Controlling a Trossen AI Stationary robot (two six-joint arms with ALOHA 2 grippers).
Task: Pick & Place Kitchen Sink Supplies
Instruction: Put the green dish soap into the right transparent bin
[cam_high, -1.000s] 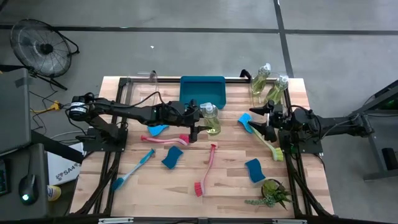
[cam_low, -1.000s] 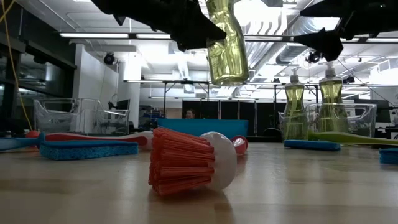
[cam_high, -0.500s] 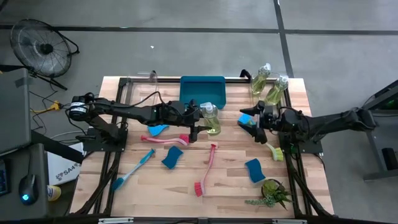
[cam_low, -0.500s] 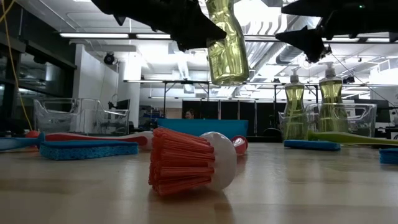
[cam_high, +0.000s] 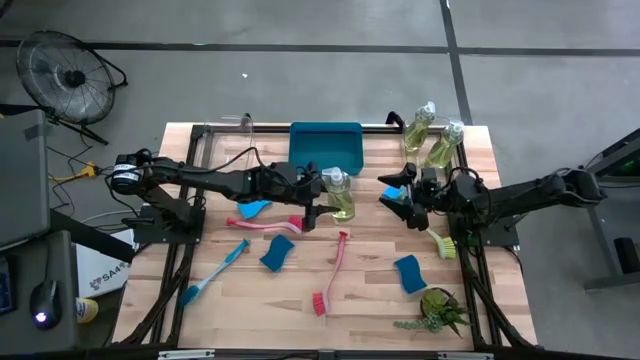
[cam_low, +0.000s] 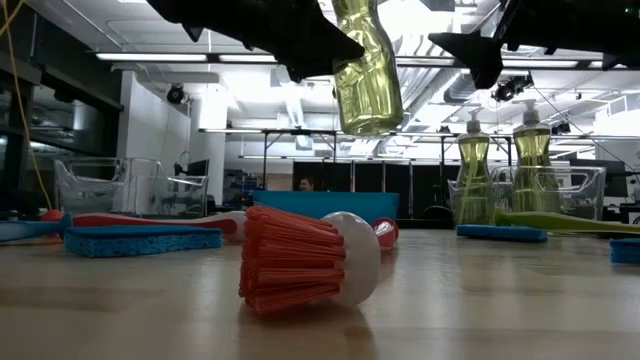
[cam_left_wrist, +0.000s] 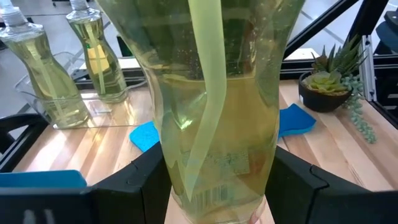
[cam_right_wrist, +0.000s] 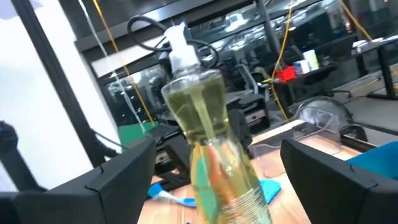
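The left pincer (cam_high: 322, 200) pinches a bottle (cam_high: 340, 192) of yellow-green liquid above the middle of the bench (cam_high: 370, 290); in the low view the bottle (cam_low: 366, 70) hangs clear of the wood, tilted a little, and in the left wrist view its body (cam_left_wrist: 217, 124) fills the gap between the two dark fingers (cam_left_wrist: 130, 186), which press its sides. The right pincer (cam_high: 398, 192) hovers just right of that bottle with its fingers spread and nothing between them, pointing at the bottle; the right wrist view shows the bottle (cam_right_wrist: 211, 137) ahead, between the fingers (cam_right_wrist: 118, 180) but untouched.

Nearest on the bench lies a red brush (cam_high: 331, 272), its bristle head (cam_low: 295, 258) large in the low view. A spiky plant (cam_high: 437, 310) sits at the near right corner. Just beyond it lies a blue sponge (cam_high: 410, 273). To the left of the red brush lie another blue sponge (cam_high: 277, 252) and a blue brush (cam_high: 214, 272). Farther back on the left, below the left arm, lie a pink brush (cam_high: 262, 224) and a third blue piece (cam_high: 255, 208), which I cannot tell as sponge or brush head. On the right, a yellow-green brush (cam_high: 436, 239) lies below the right arm, and a blue sponge (cam_high: 395, 190) lies beneath the right pincer. At the far edge stands a blue tray (cam_high: 326, 141), and in the far right corner two more bottles (cam_high: 421, 128) stand upright, side by side.
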